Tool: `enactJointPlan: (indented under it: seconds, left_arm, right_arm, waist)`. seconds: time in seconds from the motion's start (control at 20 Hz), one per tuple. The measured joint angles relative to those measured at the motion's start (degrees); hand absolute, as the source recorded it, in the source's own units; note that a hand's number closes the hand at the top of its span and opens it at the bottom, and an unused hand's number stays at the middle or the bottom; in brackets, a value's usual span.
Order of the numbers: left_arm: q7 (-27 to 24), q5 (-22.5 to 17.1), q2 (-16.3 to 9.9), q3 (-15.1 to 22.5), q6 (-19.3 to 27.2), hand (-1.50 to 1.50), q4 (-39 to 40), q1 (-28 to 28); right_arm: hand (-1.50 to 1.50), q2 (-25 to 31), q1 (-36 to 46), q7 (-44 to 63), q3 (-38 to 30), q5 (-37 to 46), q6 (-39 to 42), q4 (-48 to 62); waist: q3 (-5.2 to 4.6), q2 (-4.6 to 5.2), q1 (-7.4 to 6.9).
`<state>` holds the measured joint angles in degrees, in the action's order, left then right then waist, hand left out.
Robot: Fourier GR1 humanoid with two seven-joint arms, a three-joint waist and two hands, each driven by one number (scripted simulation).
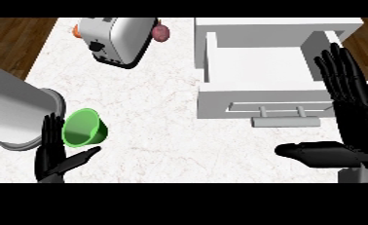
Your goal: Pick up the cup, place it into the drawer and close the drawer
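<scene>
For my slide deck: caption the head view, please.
Left hand open beside green cup; right hand open by open white drawer.

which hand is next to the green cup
The left hand, open at the view's lower left, right beside the cup. The right hand is over by the open drawer.

White marble counter (144,102): toaster (119,39), green cup (82,127), open drawer (262,80).
</scene>
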<state>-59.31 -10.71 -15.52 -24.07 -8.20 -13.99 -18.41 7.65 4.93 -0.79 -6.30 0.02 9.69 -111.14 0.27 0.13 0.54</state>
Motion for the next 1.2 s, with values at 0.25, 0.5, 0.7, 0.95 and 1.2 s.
enactJointPlan:
  seconds: [0.25, 0.5, 0.7, 0.95, 1.2]
  left_arm:
    - [0.45, -0.43, 1.12, 0.01, -1.63, -1.50, 0.33, -2.65]
    - [0.49, -0.69, 2.50, 0.31, -3.71, 1.50, -0.19, -3.57]
    - [1.24, -0.52, 3.19, 1.34, -6.51, 1.50, -1.13, -3.21]
    - [2.31, -1.74, 4.25, 1.18, -9.25, 1.50, -2.39, -4.60]
    - [2.55, -1.92, 4.29, 1.79, -10.77, 1.50, -4.13, -4.86]
  right_arm:
    - [-1.50, -0.57, -0.63, -1.38, 0.73, 0.76, 0.05, 0.89]
    - [-1.50, -0.27, 0.29, -1.18, -0.02, -0.34, 0.49, 1.70]
    - [-1.50, -0.87, -0.76, -1.68, 0.84, 0.54, 0.25, 1.37]
    - [-1.50, -0.14, -0.05, -0.49, 0.06, 0.17, 0.37, 1.21]
    - [-1.50, 0.10, 0.17, -0.11, -0.10, 0.10, 0.49, 1.08]
  waist:
    - [-0.32, 0.17, 0.32]
    - [-0.42, 0.22, 0.39]
    - [-0.42, 0.17, 0.30]
    - [-0.45, 0.19, 0.37]
    - [-0.42, 0.17, 0.33]
